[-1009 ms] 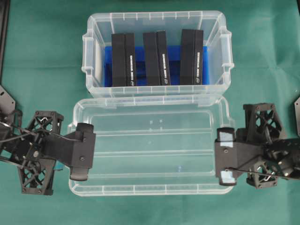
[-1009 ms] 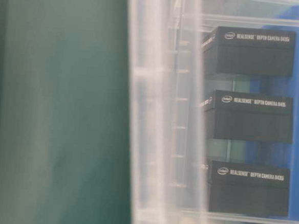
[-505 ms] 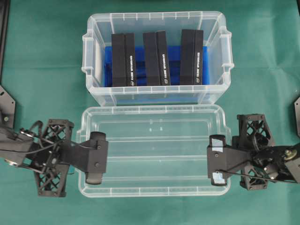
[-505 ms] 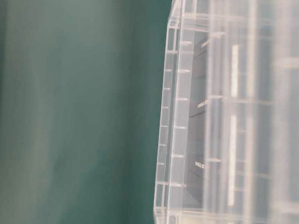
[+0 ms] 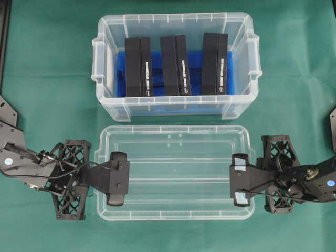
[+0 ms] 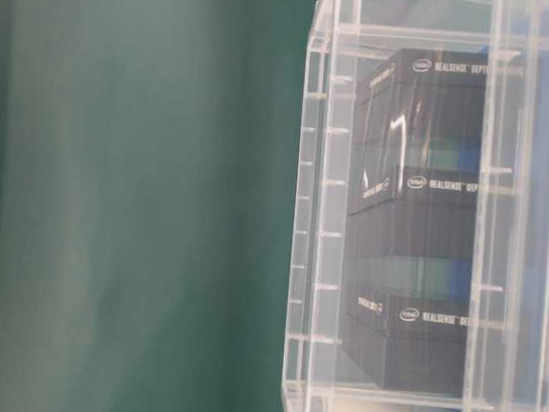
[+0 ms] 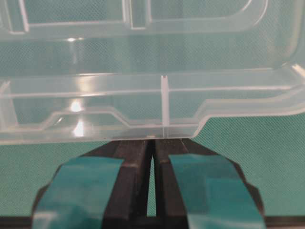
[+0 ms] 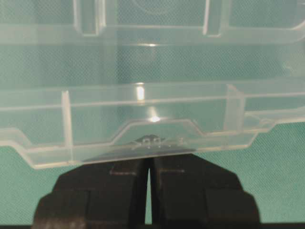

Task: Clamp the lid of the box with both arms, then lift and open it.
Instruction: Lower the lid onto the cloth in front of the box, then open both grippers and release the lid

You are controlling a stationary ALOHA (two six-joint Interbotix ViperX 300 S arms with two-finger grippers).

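The clear lid (image 5: 176, 178) lies flat over the green cloth in front of the box (image 5: 173, 107), with a gap between them. The box stands open, with three black blocks (image 5: 137, 66) on a blue insert (image 5: 195, 79). My left gripper (image 5: 119, 178) is shut on the lid's left end and my right gripper (image 5: 237, 180) on its right end. In the left wrist view the teal-taped jaws (image 7: 153, 140) meet at the lid's edge tab (image 7: 162, 126). The right wrist view shows the plain black gripper (image 8: 148, 161) pinching the lid's rim (image 8: 152, 143). Whether the lid touches the cloth I cannot tell.
Green cloth (image 5: 47, 79) covers the table on all sides. The table-level view shows the box's clear wall (image 6: 311, 218) and the labelled black blocks (image 6: 443, 218) through it. Black arm bases sit at the far left (image 5: 6, 113) and right (image 5: 333, 121) edges.
Both grippers have carried the lid toward the front and downward. It overlapped the box's front rim a second ago and is now apart from it.
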